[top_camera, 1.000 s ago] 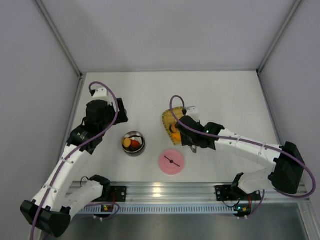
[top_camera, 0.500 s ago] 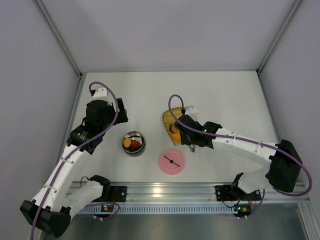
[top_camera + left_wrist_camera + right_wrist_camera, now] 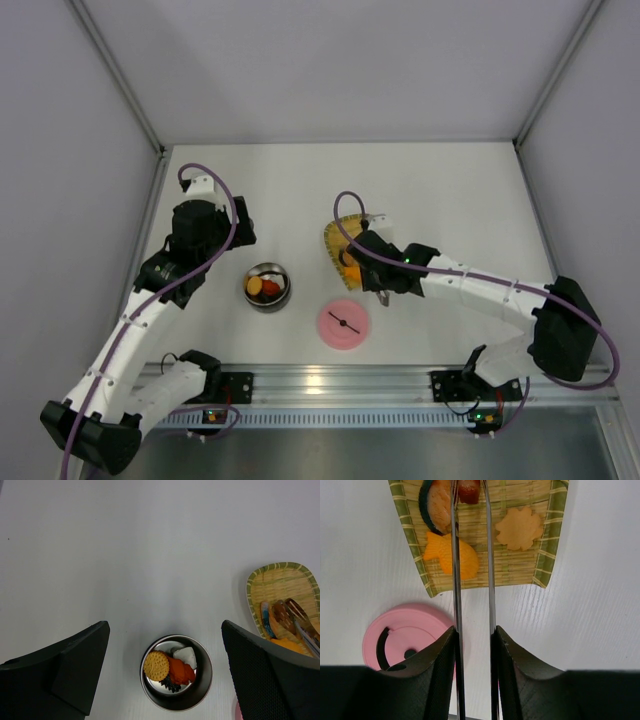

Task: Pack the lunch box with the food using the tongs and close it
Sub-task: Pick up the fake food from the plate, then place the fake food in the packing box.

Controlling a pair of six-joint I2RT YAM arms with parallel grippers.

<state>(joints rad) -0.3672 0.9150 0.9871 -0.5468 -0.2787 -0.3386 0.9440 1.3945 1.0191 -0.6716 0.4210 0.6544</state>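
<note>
The right hand (image 3: 472, 636) is clamped on the tongs (image 3: 489, 580), with one finger pressed against the outside of each arm, so squeezing the hand squeezes the tips. The tongs run straight out over the woven tray (image 3: 549, 545), which sits about the middle of the bench (image 3: 150, 555). Their tips flank what looks like a dark red-brown piece (image 3: 469, 491) around the tray's middle. Whether they pinch it I cannot tell, since the tips are cut off at the edge of the wrist view. My reading is that the step in hand is lifting that piece for the trip to the box.

Also on the tray are a salmon-like slice (image 3: 437, 505) with dark skin just beside the left tong arm, an orange fish-shaped cake (image 3: 440, 555) partly under that arm, and a flower-shaped biscuit (image 3: 520, 528) set apart on the other side.

The lunch box (image 3: 202, 680) stands open to the left of the tray, nearer the bench's near edge. It is a small, round, shiny steel bowl holding a round cracker (image 3: 156, 665), a red-orange piece (image 3: 179, 670), a white piece (image 3: 186, 655) and something dark (image 3: 169, 682). Its pink lid (image 3: 405, 635), flat with a black bar handle, lies by the near edge between the box and the tray, clear of the tongs' path and handy for closing. The left hand (image 3: 165, 630) hangs over the bench just beyond the box, its fingers wide apart and empty, likely kept free for the lid.
</note>
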